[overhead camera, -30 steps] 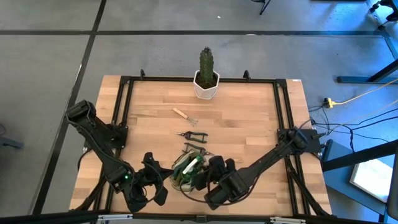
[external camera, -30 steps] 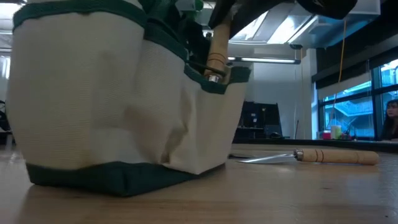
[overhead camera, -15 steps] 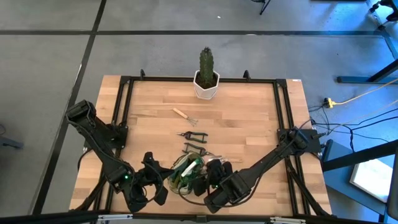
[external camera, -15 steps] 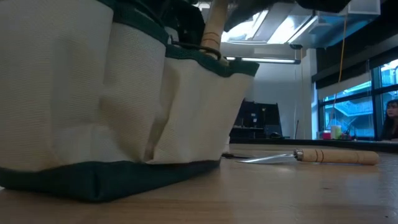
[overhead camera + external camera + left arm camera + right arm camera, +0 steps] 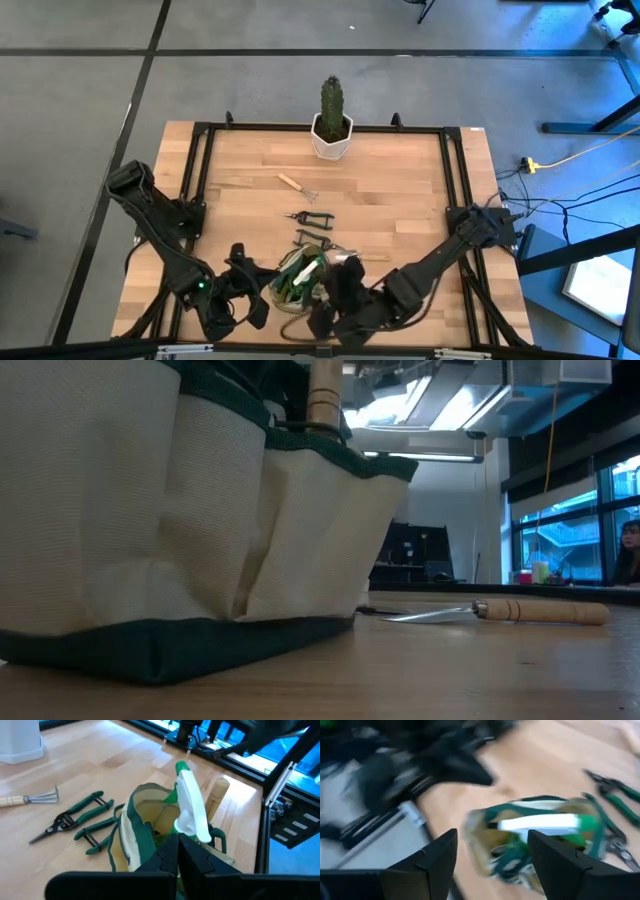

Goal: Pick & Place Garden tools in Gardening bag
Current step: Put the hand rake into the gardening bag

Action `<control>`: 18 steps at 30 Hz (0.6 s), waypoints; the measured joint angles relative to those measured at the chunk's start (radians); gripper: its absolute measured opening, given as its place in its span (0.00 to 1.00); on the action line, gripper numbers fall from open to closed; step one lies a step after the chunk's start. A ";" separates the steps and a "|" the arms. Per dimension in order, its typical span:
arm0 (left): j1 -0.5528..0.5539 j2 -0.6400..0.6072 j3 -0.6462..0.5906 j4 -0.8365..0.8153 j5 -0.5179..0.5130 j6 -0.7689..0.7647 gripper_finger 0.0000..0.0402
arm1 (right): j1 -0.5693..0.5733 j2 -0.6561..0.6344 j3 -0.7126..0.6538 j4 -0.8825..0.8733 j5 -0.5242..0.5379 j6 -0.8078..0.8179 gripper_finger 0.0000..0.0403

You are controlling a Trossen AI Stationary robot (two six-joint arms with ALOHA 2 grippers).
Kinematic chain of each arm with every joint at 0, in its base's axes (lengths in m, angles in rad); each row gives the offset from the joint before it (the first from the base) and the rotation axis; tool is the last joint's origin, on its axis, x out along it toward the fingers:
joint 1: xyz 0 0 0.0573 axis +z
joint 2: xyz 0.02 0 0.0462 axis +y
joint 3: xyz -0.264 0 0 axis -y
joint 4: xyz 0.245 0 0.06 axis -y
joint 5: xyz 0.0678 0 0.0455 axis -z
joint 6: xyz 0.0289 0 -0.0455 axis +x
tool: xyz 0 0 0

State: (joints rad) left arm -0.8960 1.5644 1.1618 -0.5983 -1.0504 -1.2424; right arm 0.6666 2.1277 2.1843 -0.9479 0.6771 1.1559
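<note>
The gardening bag (image 5: 298,280) stands near the table's front edge, tan with green trim (image 5: 150,510). A white-and-green sprayer (image 5: 190,807) and a wooden tool handle (image 5: 323,395) stick up out of it. My left gripper (image 5: 177,855) is shut at the bag's near rim. My right gripper (image 5: 492,865) hovers open above the bag, touching nothing. Two green-handled shears (image 5: 75,817) (image 5: 97,831), a small wooden-handled fork (image 5: 30,799) and a wooden-handled trowel (image 5: 520,610) lie flat on the table beyond the bag. My left gripper pinches the bag's green-trimmed rim (image 5: 162,845) between its two shut fingers, on the side toward the table's left edge. The fingers come slanting down from that side. The bag stands upright with its base on the table; the exact spot is hidden behind the fingertips.
A cactus in a white pot (image 5: 333,125) stands at the middle of the far edge. A black frame (image 5: 200,150) runs around the tabletop. Bare wood lies left and right of the tools (image 5: 410,190).
My right gripper has let go of the wooden handle and risen away from the bag, drawing toward the near edge and rolling. The handle, tilted before, now stands upright in the bag's pocket. The bag itself shifted a little on the table early on.
</note>
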 joint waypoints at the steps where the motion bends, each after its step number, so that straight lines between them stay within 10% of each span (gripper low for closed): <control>1: -0.001 -0.006 0.000 0.000 -0.005 0.008 0.01 | 0.004 0.000 0.031 0.000 -0.024 -0.041 0.61; 12: 0.002 -0.106 0.000 0.000 -0.091 0.098 0.01 | 0.055 -0.027 0.164 0.055 -0.281 -0.284 0.61; 18: 0.023 -0.135 0.000 -0.001 -0.163 0.120 0.01 | 0.104 -0.026 0.163 0.095 -0.212 -0.429 0.61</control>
State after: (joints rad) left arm -0.8725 1.4297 1.1618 -0.5997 -1.2131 -1.1225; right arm 0.7706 2.1017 2.3478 -0.8533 0.4650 0.7266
